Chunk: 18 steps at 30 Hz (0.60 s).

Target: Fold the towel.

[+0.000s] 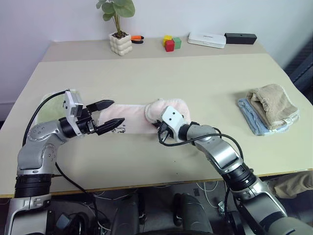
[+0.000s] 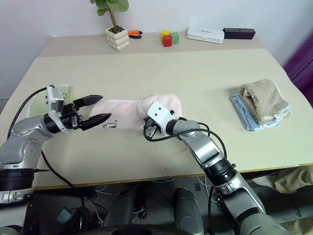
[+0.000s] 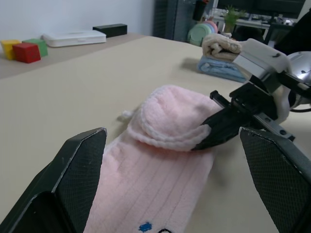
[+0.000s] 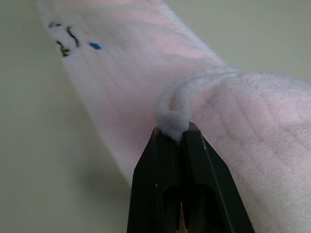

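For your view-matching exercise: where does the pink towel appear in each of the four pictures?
Left eye view: towel, table centre, between the arms.
Right eye view: same place.
Left wrist view: lower middle.
Right wrist view: across the frame, trim pinched.
Shared landmark: right end effector on the folded-over end.

The table (image 1: 205,83) is bare across its wide middle, from the towel (image 1: 132,120) out toward twelve o'clock, so a hand passes freely there. At three o'clock of the towel, well apart, a beige towel on a blue cloth (image 1: 270,108) blocks the right edge. Along the far edge at twelve o'clock stand a potted plant (image 1: 120,34), coloured blocks (image 1: 171,43), a white box (image 1: 207,39) and a black box (image 1: 240,38). At nine o'clock the left gripper (image 1: 108,115), jaws wide, hovers over the towel's end beside a green cloth (image 1: 49,110); the right gripper (image 1: 159,128), pinching the trim, occupies the towel's near side
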Tool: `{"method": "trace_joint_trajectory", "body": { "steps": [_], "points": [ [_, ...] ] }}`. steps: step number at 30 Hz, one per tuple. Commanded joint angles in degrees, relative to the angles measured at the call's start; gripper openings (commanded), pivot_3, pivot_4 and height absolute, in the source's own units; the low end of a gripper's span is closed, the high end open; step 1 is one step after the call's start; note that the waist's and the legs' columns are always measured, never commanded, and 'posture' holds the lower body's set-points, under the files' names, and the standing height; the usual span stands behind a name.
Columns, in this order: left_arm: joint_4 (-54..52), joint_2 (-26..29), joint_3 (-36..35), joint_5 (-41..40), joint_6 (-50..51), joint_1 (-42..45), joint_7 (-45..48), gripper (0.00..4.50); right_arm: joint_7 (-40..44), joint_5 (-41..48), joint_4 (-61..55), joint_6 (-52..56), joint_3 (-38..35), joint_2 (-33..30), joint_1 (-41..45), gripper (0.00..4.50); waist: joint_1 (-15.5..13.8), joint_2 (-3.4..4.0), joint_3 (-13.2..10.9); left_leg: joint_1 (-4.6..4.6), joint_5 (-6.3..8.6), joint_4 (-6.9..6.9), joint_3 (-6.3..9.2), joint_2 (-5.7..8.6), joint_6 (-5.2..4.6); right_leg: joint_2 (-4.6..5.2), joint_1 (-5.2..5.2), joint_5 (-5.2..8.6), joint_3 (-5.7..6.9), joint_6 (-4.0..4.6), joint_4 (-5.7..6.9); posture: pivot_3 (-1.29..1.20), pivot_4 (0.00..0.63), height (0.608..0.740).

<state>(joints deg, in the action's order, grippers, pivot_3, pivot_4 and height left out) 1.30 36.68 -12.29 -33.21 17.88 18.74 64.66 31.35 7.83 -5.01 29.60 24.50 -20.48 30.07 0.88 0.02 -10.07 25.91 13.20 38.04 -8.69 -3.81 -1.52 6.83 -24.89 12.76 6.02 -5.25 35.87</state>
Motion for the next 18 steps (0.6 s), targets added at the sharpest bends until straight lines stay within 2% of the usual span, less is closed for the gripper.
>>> {"method": "trace_joint_trajectory", "body": {
  "steps": [1, 6, 8, 10, 12, 14, 17, 18],
  "points": [
    [-1.4, 0.1, -0.7, -0.5, -1.0, 0.4, -0.2, 4.5, 2.1, 0.0, -0.3, 0.4, -0.2, 1.7, 1.2, 0.87, 0.0, 0.0, 0.0, 0.0, 0.0, 0.0, 0.0, 0.0, 0.0, 0.0, 0.0, 0.0, 0.0, 0.0, 0.0, 0.0, 0.15, 0.74],
    [-0.7, -0.1, -0.3, -0.4, -1.1, 1.1, -0.1, 4.5, 4.0, 0.3, -1.9, 1.3, -1.7, 2.0, 0.6, 3.34, -0.1, 0.0, 0.0, 0.0, 0.0, 0.0, -0.05, 0.0, 0.01, 0.0, -0.01, 0.0, 0.0, 0.0, 0.01, 0.0, 0.15, 0.74],
    [-0.3, -0.1, -0.1, -0.1, -1.3, 1.4, 0.1, 4.5, 7.1, 5.4, -5.2, 3.9, -4.4, 2.3, 0.1, 4.34, -0.1, 0.0, 0.0, 0.0, 0.0, 0.0, -0.05, 0.0, 0.01, 0.0, -0.01, 0.0, 0.0, 0.0, 0.01, 0.0, 0.15, 0.74],
    [-0.1, -0.1, 0.1, -0.6, -0.8, 1.6, 0.6, 4.5, 8.6, 15.1, -7.6, 9.0, -11.7, 4.8, 1.2, 4.43, -0.1, 0.0, 0.0, 0.01, 0.0, 0.0, -0.02, 0.0, 0.01, 0.0, -0.02, 0.0, 0.0, 0.0, 0.02, 0.0, 0.15, 0.74],
    [0.1, -0.2, 0.3, -0.4, -1.0, 1.8, 0.7, 4.5, 6.5, 21.2, -6.2, 11.3, -19.6, 7.3, 4.1, 4.43, -0.1, 0.0, 0.0, 0.02, 0.0, 0.0, 0.01, -0.01, 0.01, 0.0, -0.03, -0.01, 0.0, 0.0, 0.04, 0.0, 0.15, 0.74],
    [0.6, -0.5, 0.6, -0.1, -1.2, 2.1, 0.4, 4.5, 2.4, 23.1, -1.8, 11.5, -26.0, 8.7, 7.5, 4.43, -0.1, 0.0, 0.0, 0.0, -0.01, 0.01, 0.0, 0.0, 0.02, 0.0, -0.03, -0.02, 0.0, 0.0, 0.08, 0.0, 0.15, 0.74],
    [0.6, -0.8, 0.9, 0.2, -1.4, 2.2, 0.3, 4.5, -2.7, 22.1, 4.5, 8.9, -31.0, 9.6, 10.7, 3.61, -0.2, -0.05, 0.0, 0.01, -0.01, 0.02, -0.05, 0.01, 0.03, 0.0, -0.01, -0.02, 0.01, 0.02, 0.07, 0.0, 0.15, 0.74],
    [0.5, -0.8, 1.0, 0.1, -1.3, 2.2, 0.3, 4.5, -3.5, 20.2, 6.3, 6.1, -31.1, 9.3, 10.9, 3.18, -0.2, -0.05, 0.0, 0.01, -0.01, 0.02, -0.09, 0.01, 0.04, 0.0, -0.01, -0.02, 0.01, 0.02, 0.07, 0.0, 0.15, 0.74]
  ]
}}
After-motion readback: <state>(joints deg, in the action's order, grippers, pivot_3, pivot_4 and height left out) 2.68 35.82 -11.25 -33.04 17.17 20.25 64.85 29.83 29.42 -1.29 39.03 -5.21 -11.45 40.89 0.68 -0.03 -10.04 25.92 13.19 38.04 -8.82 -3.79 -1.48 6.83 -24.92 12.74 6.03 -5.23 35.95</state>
